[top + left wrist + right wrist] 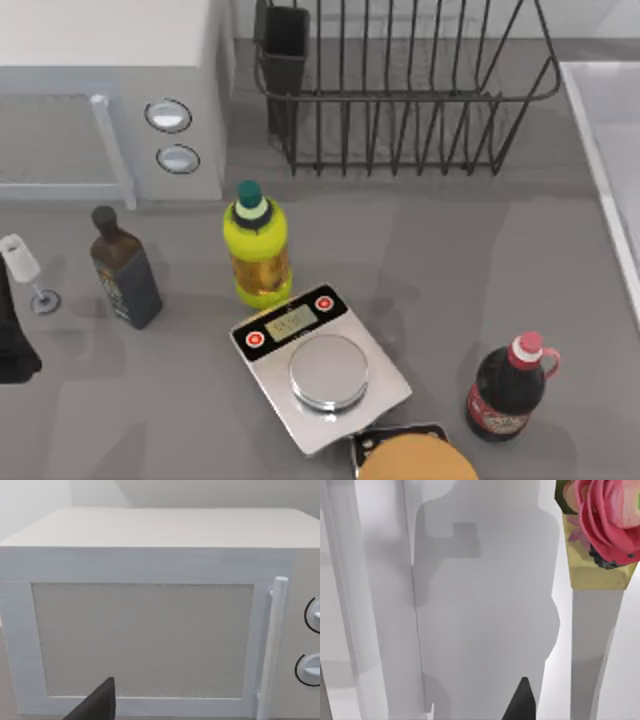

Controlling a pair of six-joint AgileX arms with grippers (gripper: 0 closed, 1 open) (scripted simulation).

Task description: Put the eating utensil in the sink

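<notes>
Your left gripper (16,345) sits at the table's left edge. A wine glass (24,268) and a dark bottle (124,270) stand just beside it, and the white microwave (150,630) faces it head-on. You cannot tell whether it is open or closed.

Your right gripper (521,704) hangs over a pale grey surface with raised ridges, likely the sink (605,150). Just beside it stands a pink flower in a yellow pot. Whether that hand grips the utensil, you cannot tell.
</notes>
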